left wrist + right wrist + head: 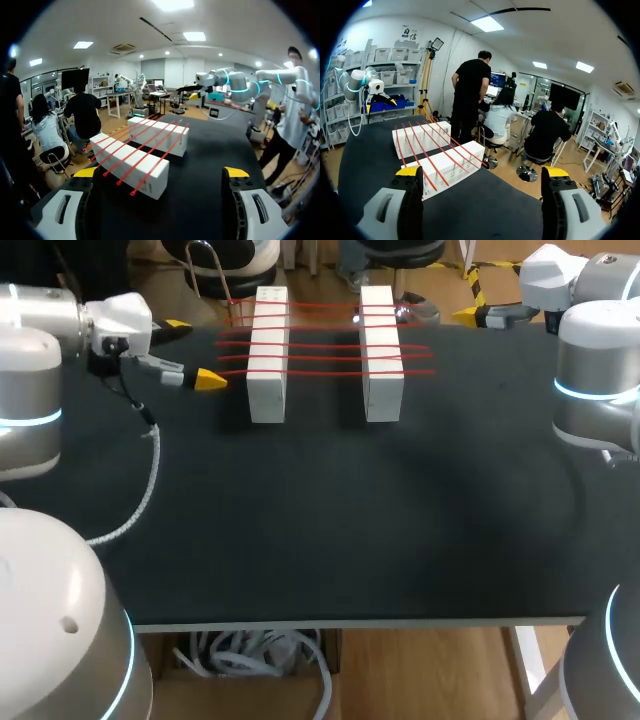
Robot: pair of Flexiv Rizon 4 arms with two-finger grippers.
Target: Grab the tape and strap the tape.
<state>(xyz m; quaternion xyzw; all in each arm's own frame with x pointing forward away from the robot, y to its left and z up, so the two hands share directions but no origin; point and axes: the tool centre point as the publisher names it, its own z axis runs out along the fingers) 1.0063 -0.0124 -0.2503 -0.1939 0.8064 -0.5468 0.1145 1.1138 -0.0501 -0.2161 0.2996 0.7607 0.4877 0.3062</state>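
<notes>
- The tape (325, 341) lies as thin red strands, six by our count, running side by side across the tops of two white blocks.
- The strands bridge the open gap between the left block (268, 355) and the right block (381, 352), and short ends stick out past the outer side of each block.
- Both blocks stand on the far part of the black table (320, 530), roughly midway between the two arms.
- The left gripper (167, 172) has its fingers spread wide with nothing between them. The nearer block and its strands sit ahead of it, apart from both yellow tips.
- The right gripper (482, 172) is likewise spread and empty. The blocks are ahead of it and off toward one finger, well apart from it.
- In the head view the left gripper is just beside the left block's outer side, while the right arm is at the table's far right corner, further from the tape.
- A white cable (150, 480) hangs from the left arm and trails over the table's left part.
- Judgement: the grab has not begun, since no strand is touched by either gripper. The step in hand is the approach.
- Judgement: the next move calls for picking one strand only, setting the fingers on either side of it, and pinching where it is free of the block, at an overhanging end or over the gap.
- Judgement: the strands lie close together, so a wide spread risks catching a neighbour as well.
</notes>
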